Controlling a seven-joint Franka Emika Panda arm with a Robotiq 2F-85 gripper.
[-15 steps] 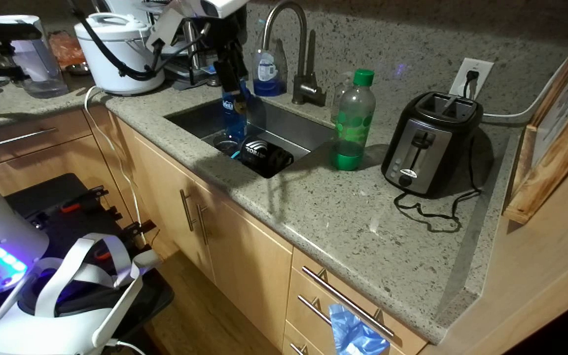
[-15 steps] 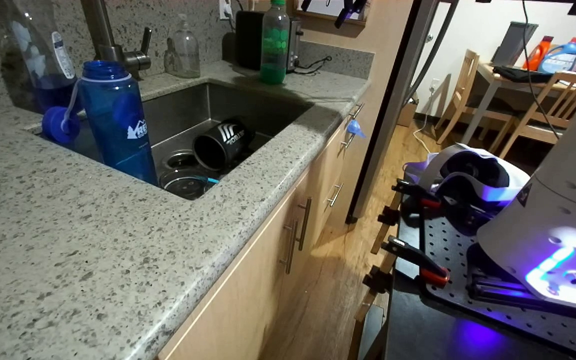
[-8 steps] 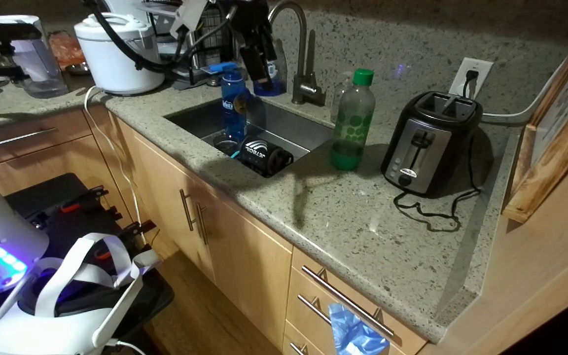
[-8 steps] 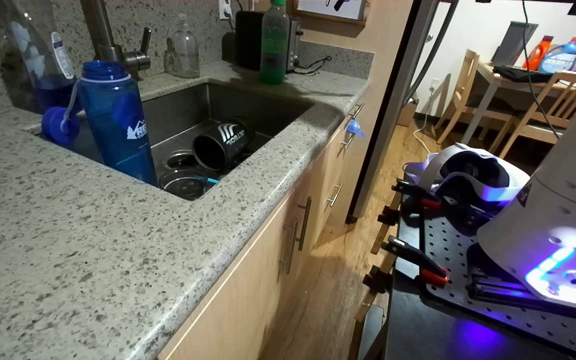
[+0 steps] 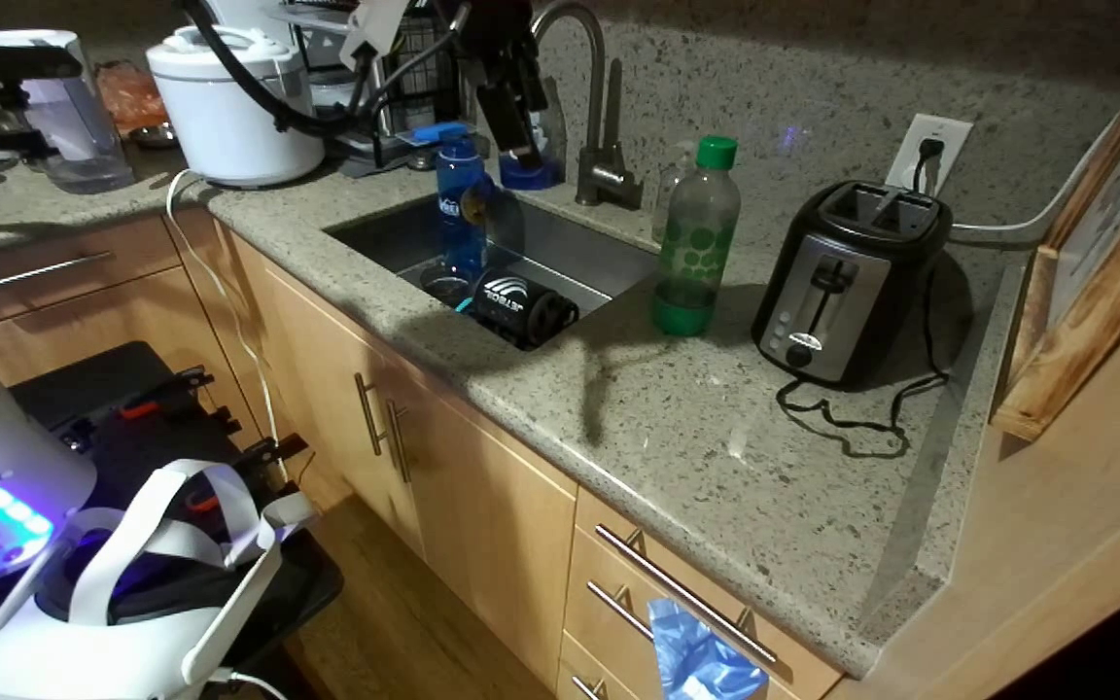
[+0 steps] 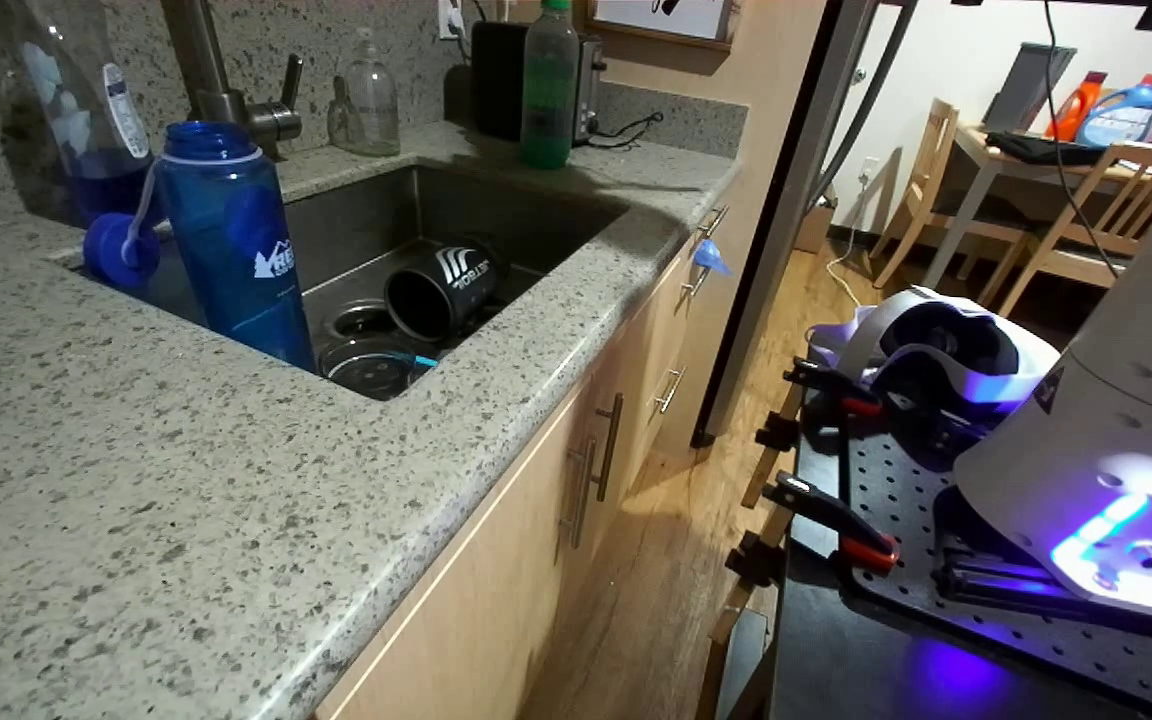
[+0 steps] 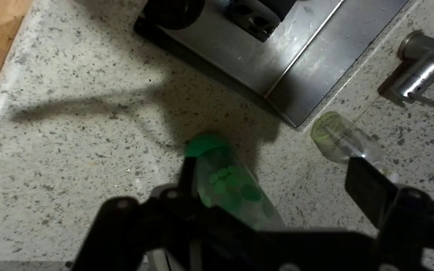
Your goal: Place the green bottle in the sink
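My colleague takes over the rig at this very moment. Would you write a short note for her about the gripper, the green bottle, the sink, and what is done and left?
Gripper: the gripper is open, holding nothing.
Bottle: the green bottle stands upright on the counter, between sink and toaster.
Sink: the sink already holds an upright blue bottle and a black cup on its side.
Done: no grasp yet.
Left: grasp the bottle, lift it, lower it into the sink, release. The cup may be in the way.
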